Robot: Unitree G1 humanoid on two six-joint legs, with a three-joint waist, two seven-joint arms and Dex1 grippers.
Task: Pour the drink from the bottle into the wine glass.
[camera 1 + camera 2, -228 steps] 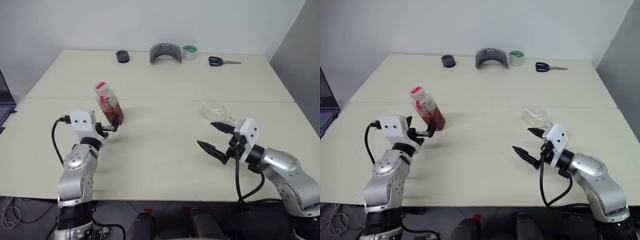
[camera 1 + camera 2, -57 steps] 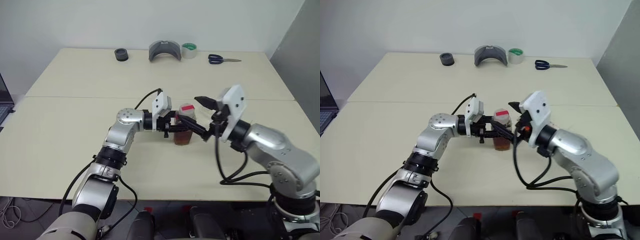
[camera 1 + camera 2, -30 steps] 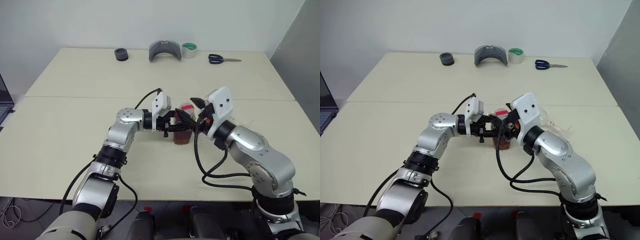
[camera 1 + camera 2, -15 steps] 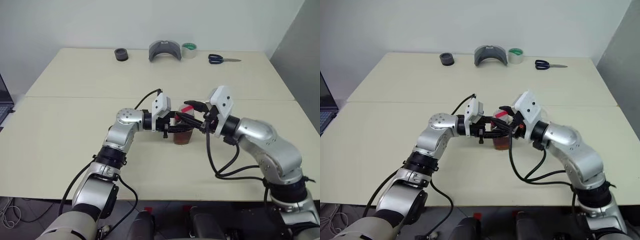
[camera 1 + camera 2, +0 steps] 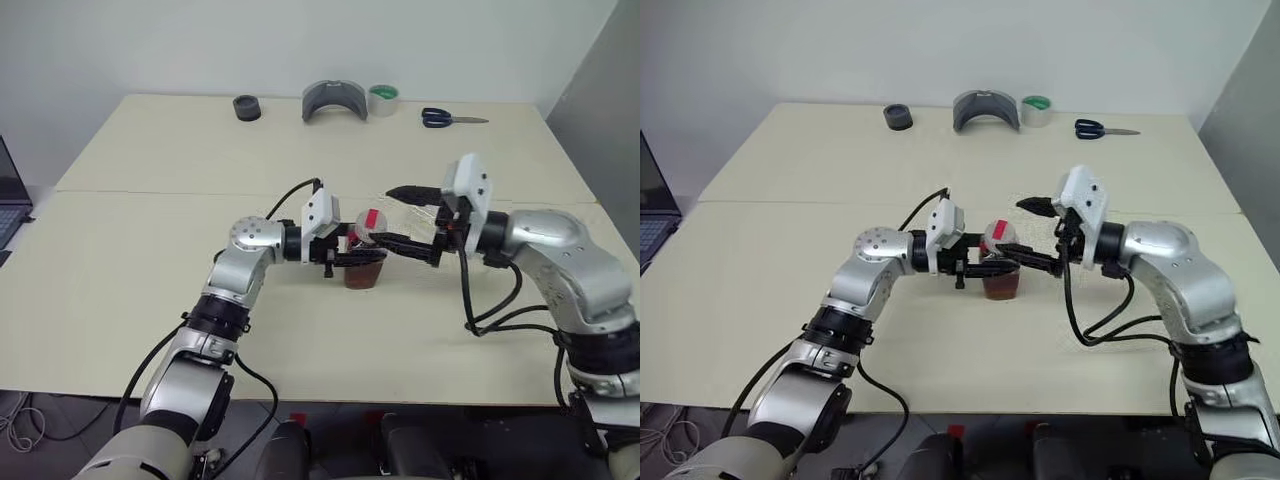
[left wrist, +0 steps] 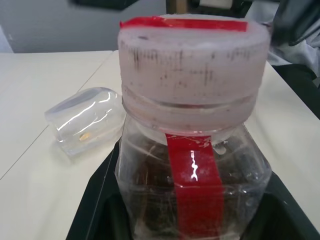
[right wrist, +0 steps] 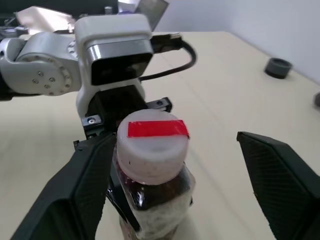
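Your left gripper [image 5: 350, 256] is clamping the bottle [image 5: 366, 262] around its body from the left, holding it upright near the middle of the table [image 5: 160, 230] with the drink [image 5: 1003, 286] low inside. Your right gripper [image 7: 182, 185] is standing spread wide just right of the bottle, one finger either side of the cap [image 7: 152, 142] and gripping nothing, so the cap is lying straight ahead of it. The wine glass [image 6: 85, 120] is lying on its side beyond the bottle.

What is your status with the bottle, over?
Left gripper shut on bottle. Right gripper open around cap. Cap still on. Wine glass lying on its side.
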